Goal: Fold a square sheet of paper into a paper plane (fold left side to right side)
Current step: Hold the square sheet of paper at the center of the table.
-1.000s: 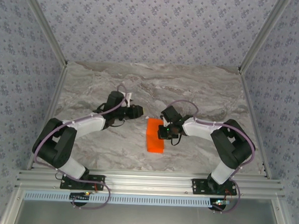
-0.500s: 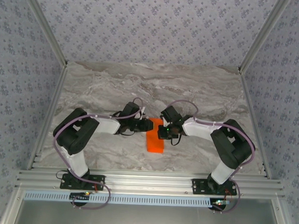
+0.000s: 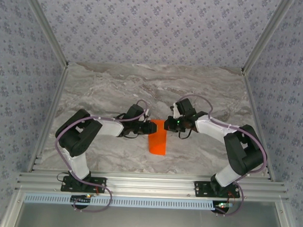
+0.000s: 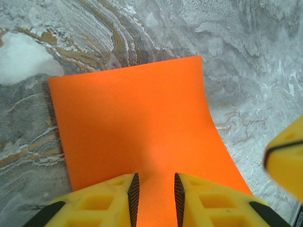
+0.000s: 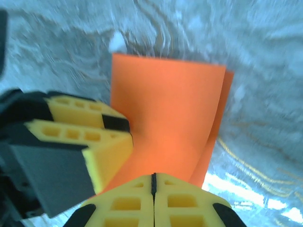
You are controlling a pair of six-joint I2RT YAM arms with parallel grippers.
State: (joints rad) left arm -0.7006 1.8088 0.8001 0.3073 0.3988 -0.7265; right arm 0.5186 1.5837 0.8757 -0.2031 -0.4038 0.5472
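Sheet of paper (image 3: 158, 141): bright orange, folded to a narrow strip, lying on the marble tabletop (image 3: 107, 86) midway between the two arms. Its upper layer curves up off the lower one along one long edge.

Left claw (image 3: 152, 127) sits at the strip's far left corner, jaws a narrow gap apart with orange showing between them.

Right claw (image 3: 167, 125) sits at the far right corner, jaws pressed together. Whether it pinches the paper cannot be told.
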